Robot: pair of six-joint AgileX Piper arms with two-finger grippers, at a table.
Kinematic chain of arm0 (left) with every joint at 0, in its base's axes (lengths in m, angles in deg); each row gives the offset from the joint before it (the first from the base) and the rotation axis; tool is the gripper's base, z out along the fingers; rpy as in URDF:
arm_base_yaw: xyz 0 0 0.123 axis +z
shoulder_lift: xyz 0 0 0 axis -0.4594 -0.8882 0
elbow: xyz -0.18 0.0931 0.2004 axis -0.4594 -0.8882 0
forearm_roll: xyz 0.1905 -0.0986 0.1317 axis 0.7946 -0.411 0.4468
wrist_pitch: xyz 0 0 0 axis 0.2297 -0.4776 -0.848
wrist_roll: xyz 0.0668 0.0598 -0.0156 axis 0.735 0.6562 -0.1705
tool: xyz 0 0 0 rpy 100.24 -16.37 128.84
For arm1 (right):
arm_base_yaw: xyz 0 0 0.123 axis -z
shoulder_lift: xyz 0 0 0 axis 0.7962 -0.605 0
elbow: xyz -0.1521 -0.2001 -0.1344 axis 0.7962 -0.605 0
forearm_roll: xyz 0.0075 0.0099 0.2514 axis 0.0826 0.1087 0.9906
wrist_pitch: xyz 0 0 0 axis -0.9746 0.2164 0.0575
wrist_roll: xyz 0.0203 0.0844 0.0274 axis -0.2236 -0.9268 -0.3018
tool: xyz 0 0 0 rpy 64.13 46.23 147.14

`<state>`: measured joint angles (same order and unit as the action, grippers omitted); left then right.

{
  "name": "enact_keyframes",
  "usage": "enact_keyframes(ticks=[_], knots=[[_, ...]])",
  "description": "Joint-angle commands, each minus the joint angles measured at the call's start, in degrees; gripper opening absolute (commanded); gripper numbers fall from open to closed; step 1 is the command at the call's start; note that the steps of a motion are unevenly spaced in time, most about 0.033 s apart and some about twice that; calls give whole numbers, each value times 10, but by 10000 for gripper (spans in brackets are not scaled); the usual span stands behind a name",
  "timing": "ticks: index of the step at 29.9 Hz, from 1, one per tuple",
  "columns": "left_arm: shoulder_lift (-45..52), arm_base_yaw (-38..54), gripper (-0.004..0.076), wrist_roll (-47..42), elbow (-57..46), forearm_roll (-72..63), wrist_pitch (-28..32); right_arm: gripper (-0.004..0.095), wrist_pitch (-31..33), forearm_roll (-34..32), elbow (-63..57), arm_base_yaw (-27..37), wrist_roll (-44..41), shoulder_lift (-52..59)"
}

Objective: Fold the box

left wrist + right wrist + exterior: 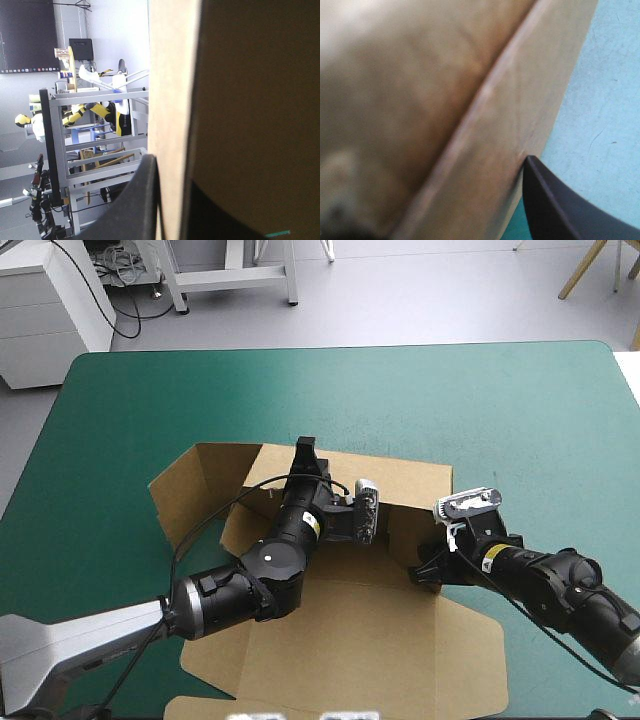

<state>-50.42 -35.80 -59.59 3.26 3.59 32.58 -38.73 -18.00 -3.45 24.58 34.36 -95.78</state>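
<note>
Currently, brown box (pixel 385 625) mid-frame, walls partly raised, left gripper (pixel 305 448) clamped on its far wall, right gripper (pixel 426 575) at right wall, jaws cannot tell

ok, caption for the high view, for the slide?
Mid-fold on the teal-green table: left hand grips the far wall of the brown box, right hand is closing on its right-side wall.

Left gripper (pixel 305 452) extended forward, fingers (pixel 142 205) pinched nearly together; right gripper (pixel 428 571) low, pointing inward.
</note>
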Motion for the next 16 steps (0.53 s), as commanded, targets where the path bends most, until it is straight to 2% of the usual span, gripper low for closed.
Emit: enact_keyframes(ticks=[1,8,11,15,16], knots=[[11,0,-10,-10,1,-34,-20,390,-50,-7,17,0,-2,8],[11,0,-10,-10,1,-26,-20,279,-48,-6,17,0,0,8],[11,0,-10,-10,1,-11,-21,175,-49,-6,17,0,0,8],[12,0,-9,-12,1,3,-19,-10,-49,-6,17,0,2,8],[12,0,-6,-12,1,3,-19,-15,-50,-6,17,0,2,8]])
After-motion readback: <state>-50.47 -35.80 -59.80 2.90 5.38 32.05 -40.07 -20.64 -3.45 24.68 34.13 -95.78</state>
